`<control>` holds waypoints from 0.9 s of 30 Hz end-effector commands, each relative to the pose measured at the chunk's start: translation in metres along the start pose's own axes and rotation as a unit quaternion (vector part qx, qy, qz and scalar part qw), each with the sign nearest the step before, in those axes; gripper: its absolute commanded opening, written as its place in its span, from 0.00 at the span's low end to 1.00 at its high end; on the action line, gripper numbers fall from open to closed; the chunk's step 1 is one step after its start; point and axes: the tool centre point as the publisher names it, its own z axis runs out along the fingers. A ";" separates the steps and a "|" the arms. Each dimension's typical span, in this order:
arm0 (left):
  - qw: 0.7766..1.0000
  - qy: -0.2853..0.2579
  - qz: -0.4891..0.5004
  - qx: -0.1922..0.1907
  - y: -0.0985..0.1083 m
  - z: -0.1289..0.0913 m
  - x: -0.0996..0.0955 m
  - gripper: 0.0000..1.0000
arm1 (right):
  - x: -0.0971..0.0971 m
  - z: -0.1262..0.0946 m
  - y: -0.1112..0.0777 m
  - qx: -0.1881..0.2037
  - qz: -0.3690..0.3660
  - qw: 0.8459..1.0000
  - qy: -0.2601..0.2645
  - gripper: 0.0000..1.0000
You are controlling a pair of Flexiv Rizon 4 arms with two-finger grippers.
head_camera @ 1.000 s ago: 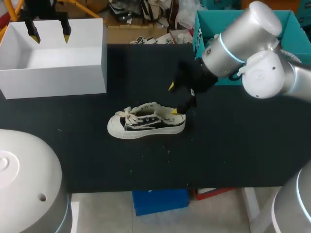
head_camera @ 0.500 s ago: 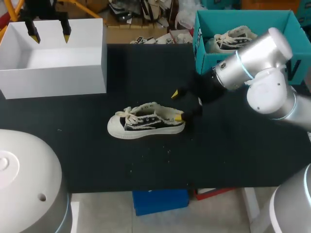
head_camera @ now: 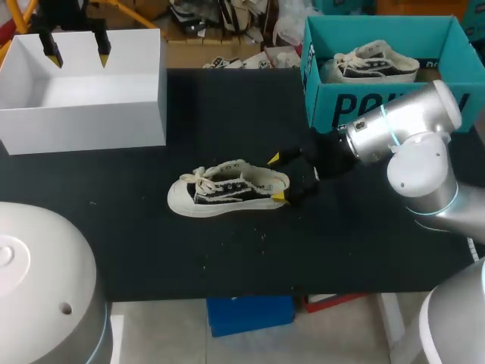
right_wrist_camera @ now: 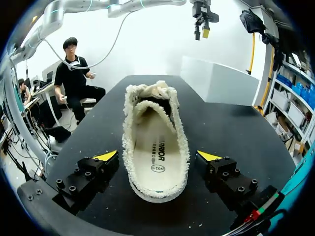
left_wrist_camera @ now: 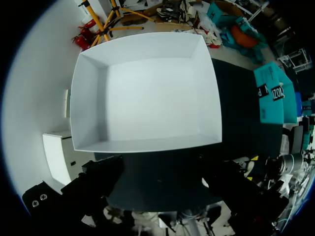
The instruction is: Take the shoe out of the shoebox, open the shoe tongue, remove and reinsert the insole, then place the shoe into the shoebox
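Canvas shoe (head_camera: pixel 227 189) on bench (head_camera: pixel 341 243), heel inside right gripper (head_camera: pixel 276 179), spread wide, holding nothing, lined up to pin it, probably.

My right arm (head_camera: pixel 409 144) comes in from the right, forearm low and nearly level. Its wrist is turned so that my right gripper (head_camera: pixel 276 178) points sideways toward the middle, with both yellow-tipped fingers spread wide and closed on nothing. My left gripper (head_camera: pixel 78 55) hangs far back on my left, fingers pointing down, parted and holding nothing.
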 end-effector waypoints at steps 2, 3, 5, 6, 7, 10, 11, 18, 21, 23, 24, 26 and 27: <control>1.000 -0.001 -0.001 0.000 0.001 -0.001 0.000 1.00 | 0.000 0.012 -0.008 -0.023 0.003 1.000 0.001 1.00; 1.000 -0.001 -0.001 0.000 0.001 -0.001 0.000 1.00 | -0.001 0.013 -0.009 -0.024 0.004 1.000 0.002 1.00; 1.000 -0.001 -0.001 0.000 0.001 -0.001 0.000 1.00 | -0.001 0.016 -0.010 -0.025 0.004 1.000 0.002 1.00; 1.000 -0.001 -0.001 0.000 0.001 -0.001 0.000 1.00 | -0.001 0.017 -0.011 -0.026 0.005 1.000 0.003 1.00; 1.000 -0.001 -0.001 0.000 0.001 -0.001 0.000 1.00 | -0.002 0.018 -0.011 -0.027 0.005 1.000 0.003 1.00; 1.000 -0.001 -0.001 0.000 0.001 -0.001 0.000 1.00 | -0.003 0.020 -0.013 -0.028 0.006 1.000 0.004 1.00; 1.000 -0.001 -0.001 0.000 0.001 -0.001 0.000 1.00 | -0.003 0.021 -0.013 -0.029 0.006 1.000 0.004 1.00; 1.000 -0.001 -0.001 0.000 0.001 -0.001 0.000 1.00 | -0.005 0.025 -0.015 -0.027 0.007 1.000 0.011 1.00; 1.000 -0.001 -0.001 0.000 0.001 -0.001 0.000 1.00 | -0.005 0.027 -0.016 -0.025 0.007 1.000 0.012 1.00; 1.000 -0.001 -0.001 0.000 0.001 -0.001 0.000 1.00 | -0.005 0.029 -0.016 -0.024 0.007 1.000 0.012 1.00; 1.000 -0.001 -0.001 0.000 0.001 -0.001 0.000 1.00 | -0.006 0.029 -0.017 -0.024 0.007 1.000 0.012 1.00; 1.000 -0.001 -0.001 0.000 0.001 -0.001 0.000 1.00 | -0.006 0.030 -0.017 -0.023 0.007 1.000 0.011 1.00; 1.000 -0.001 -0.001 0.000 0.001 -0.001 0.000 1.00 | -0.007 0.031 -0.017 -0.018 0.008 1.000 0.012 1.00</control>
